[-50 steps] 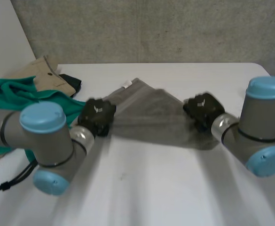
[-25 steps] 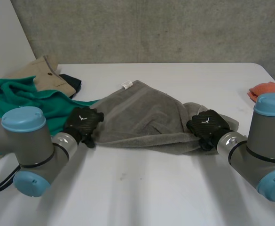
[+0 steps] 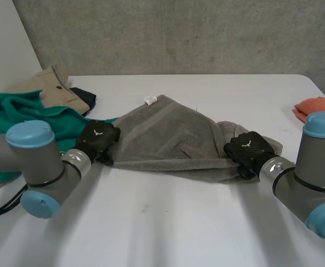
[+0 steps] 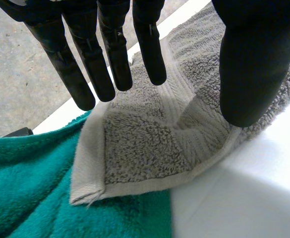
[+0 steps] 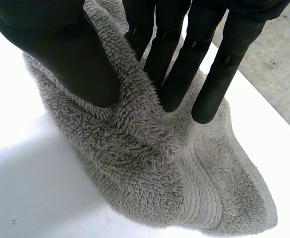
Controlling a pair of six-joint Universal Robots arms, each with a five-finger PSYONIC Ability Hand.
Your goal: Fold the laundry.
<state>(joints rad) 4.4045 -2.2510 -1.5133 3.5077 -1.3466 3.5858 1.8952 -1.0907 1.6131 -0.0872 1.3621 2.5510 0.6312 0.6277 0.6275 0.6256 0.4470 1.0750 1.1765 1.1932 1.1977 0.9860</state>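
Note:
A grey towel [image 3: 168, 139] lies spread on the white table [image 3: 179, 222], with a white tag at its far corner. My left hand [image 3: 98, 142] is at its left corner, above it, with straight fingers [image 4: 110, 59] and the thumb [image 4: 254, 64] held apart. That corner [image 4: 145, 148] lies flat, partly over the green cloth [image 4: 30, 188]. My right hand [image 3: 248, 151] is at the towel's bunched right end. There its thumb [image 5: 80, 54] and fingers pinch a ridge of the grey towel [image 5: 149, 163].
A green cloth [image 3: 29, 111] is heaped at the left, touching the towel's left corner. Behind it lie a beige garment [image 3: 56, 89] and a dark item [image 3: 84, 95]. An orange cloth [image 3: 318, 105] sits at the right edge. A concrete wall runs behind the table.
The towel came down from the air and now lies on the table. My right hand drew back toward the table's near side. My left hand opened and let go of its corner.

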